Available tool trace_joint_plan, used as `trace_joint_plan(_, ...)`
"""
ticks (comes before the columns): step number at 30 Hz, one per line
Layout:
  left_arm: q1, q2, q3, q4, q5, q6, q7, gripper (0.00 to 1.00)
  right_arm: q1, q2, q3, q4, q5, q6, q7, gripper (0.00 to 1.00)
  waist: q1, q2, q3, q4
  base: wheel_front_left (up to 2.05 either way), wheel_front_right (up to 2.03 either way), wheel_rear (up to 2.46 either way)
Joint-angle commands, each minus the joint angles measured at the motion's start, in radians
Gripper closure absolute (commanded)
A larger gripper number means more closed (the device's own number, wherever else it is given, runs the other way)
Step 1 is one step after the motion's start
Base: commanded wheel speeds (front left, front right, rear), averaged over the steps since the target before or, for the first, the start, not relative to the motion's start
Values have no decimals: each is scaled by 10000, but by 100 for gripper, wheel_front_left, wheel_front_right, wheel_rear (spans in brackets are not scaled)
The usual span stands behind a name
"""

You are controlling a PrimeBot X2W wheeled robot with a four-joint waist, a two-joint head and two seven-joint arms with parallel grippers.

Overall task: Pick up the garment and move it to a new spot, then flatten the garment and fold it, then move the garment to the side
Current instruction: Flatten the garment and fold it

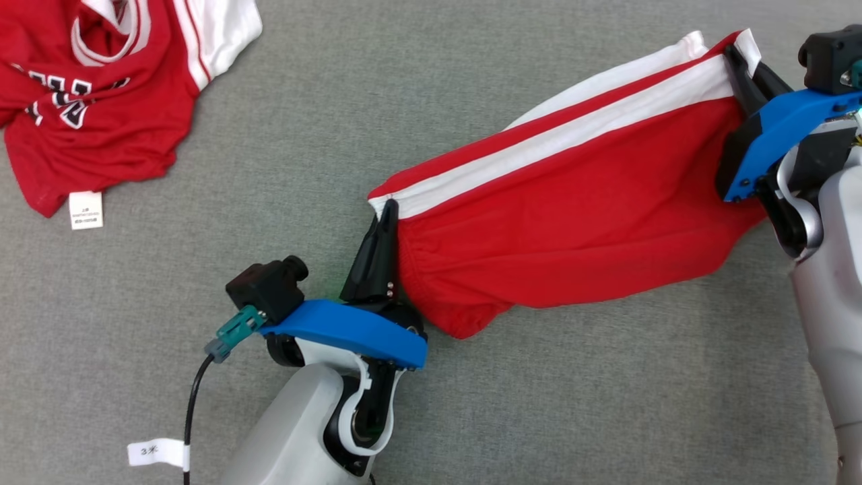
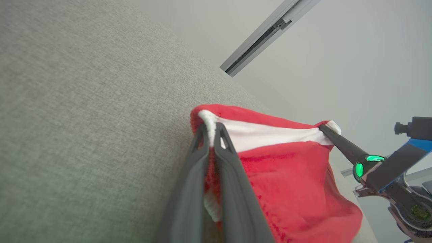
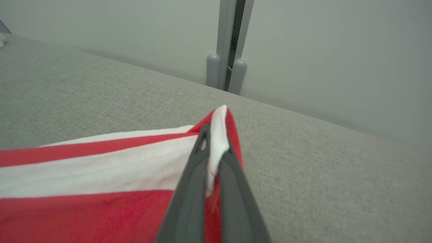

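Observation:
The garment (image 1: 572, 215) is a pair of red shorts with white side stripes, stretched between my two grippers above the grey fabric surface. My left gripper (image 1: 388, 210) is shut on its left corner by the elastic waistband; the left wrist view has that gripper (image 2: 211, 130) pinching the white stripe of the garment (image 2: 287, 179). My right gripper (image 1: 735, 60) is shut on the far right corner. Seen from the right wrist, that gripper (image 3: 216, 135) clamps the white edge of the garment (image 3: 101, 168). The red cloth sags between the two holds.
A second red and white piece of clothing (image 1: 101, 87) with lettering and a white label lies crumpled at the top left. A grey fabric surface (image 1: 471, 81) spreads under everything. A pale wall with a grey post (image 3: 226, 44) stands behind its far edge.

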Motion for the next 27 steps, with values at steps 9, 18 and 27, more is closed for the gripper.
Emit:
trace_joint_plan(9,-249,35,-560,321,-406,256,-103,0,-1062,43,568,1882,-77,-3,-1239,0,-2,0,-18,182,0,0,0)
trace_joint_plan(18,324,641,-59,-181,356,503,-170,0,-1115,-299,1187,3067,325,-3,-1981,0,-2,0,-697,-64,0,0,0)
trace_joint_plan(27,1508,1553,1744,-1192,1265,951,-177,0,-339,-990,2245,3558,1528,-3,-625,0,-2,0,-1309,-152,0,0,0)
